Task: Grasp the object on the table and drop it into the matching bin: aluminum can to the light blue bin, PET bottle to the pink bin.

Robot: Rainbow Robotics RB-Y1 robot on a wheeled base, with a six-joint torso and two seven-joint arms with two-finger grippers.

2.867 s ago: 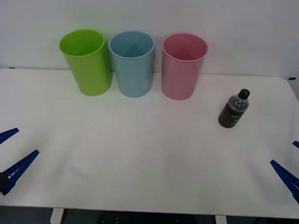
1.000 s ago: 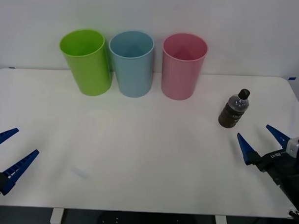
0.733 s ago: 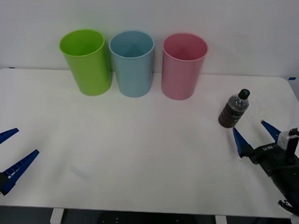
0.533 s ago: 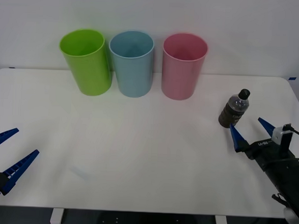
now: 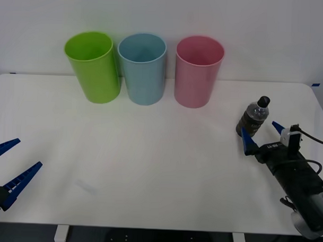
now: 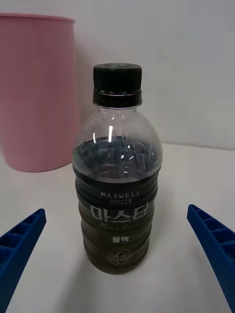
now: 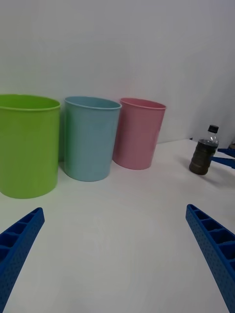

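The PET bottle (image 5: 253,120) stands upright at the right of the white table (image 5: 150,152); it is small and clear, holds dark liquid and has a black cap. My right gripper (image 5: 262,134) is open just in front of it, with one finger close beside the bottle's base. The right wrist view has the bottle (image 6: 117,195) centred between the blue fingers (image 6: 19,244), with a gap on each side. The pink bin (image 5: 197,74) stands behind and left of the bottle, and the light blue bin (image 5: 143,72) beside that. My left gripper (image 5: 27,152) rests open at the front left edge.
A lime green bin (image 5: 94,68) stands left of the light blue one, so the three bins line the back edge against a white wall. Bare tabletop lies between the bottle and the pink bin (image 6: 39,93).
My right gripper has come in from the front right edge toward the bottle and stayed open. The bottle, the bins and the left arm have not moved.
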